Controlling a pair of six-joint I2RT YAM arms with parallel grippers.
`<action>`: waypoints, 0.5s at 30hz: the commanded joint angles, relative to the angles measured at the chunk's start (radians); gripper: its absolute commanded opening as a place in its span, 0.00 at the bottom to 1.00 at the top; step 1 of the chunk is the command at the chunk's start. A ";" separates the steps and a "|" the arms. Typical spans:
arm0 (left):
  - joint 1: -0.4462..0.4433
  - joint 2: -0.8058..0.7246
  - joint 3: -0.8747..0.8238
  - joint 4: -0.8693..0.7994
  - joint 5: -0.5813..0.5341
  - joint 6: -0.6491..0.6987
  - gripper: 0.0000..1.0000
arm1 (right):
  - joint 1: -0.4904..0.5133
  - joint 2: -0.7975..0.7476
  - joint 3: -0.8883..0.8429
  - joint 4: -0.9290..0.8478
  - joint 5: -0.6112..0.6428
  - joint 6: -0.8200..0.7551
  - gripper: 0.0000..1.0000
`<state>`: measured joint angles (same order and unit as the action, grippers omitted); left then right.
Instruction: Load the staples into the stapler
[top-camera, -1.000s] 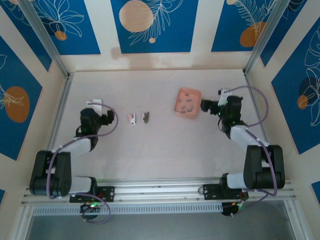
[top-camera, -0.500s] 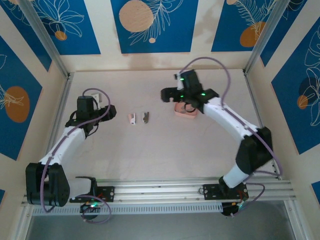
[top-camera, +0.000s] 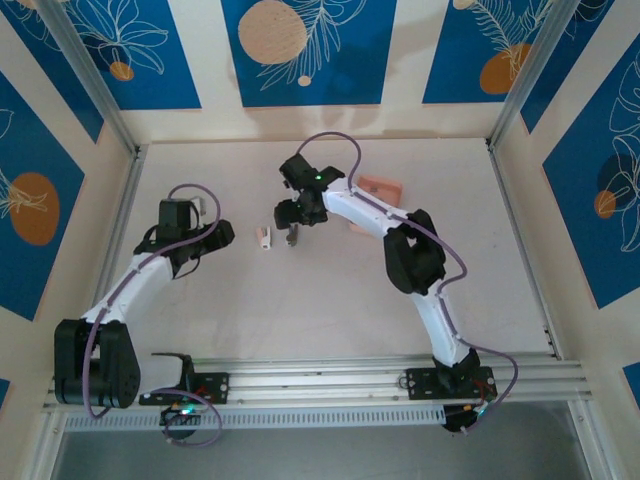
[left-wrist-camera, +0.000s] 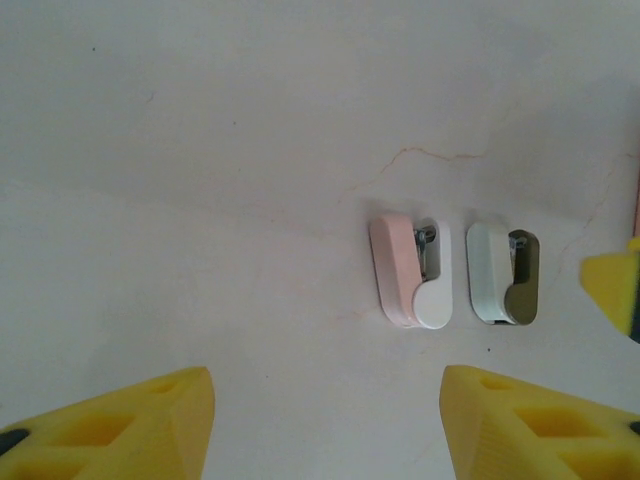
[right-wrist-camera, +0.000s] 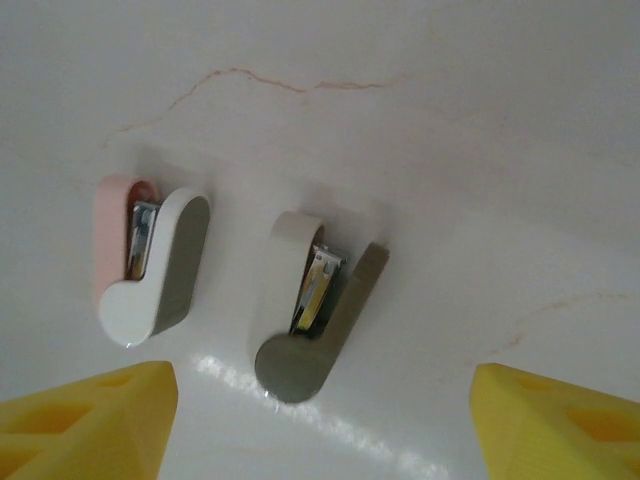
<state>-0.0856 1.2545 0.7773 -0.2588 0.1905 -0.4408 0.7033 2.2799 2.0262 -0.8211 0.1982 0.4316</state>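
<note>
Grey stapler (right-wrist-camera: 310, 300) lies just beside pink stapler (right-wrist-camera: 145, 260). Right gripper (top-camera: 295, 212) hovers over the grey one, jaws spread, empty; left gripper (top-camera: 214, 238), likewise spread, waits beyond the pink one. Tray (top-camera: 386, 187) sits opposite; staples there indistinct. Judged: approach stage; next, a centred descent.

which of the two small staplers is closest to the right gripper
The white-and-olive stapler: in the right wrist view it sits almost centred between the fingers of the open right gripper. The pink-and-white stapler lies off to one side, above one finger.
</note>
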 joint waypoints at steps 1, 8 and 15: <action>-0.008 0.012 -0.020 -0.002 0.007 -0.023 0.62 | 0.018 0.067 0.087 -0.092 -0.019 -0.020 0.76; -0.007 0.041 -0.025 0.031 0.018 -0.032 0.59 | 0.035 0.172 0.162 -0.095 -0.040 -0.037 0.69; -0.011 0.068 -0.035 0.041 0.043 -0.045 0.56 | 0.041 0.204 0.163 -0.082 -0.036 -0.051 0.49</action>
<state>-0.0864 1.3186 0.7559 -0.2295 0.2073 -0.4698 0.7387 2.4676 2.1609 -0.8845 0.1829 0.3954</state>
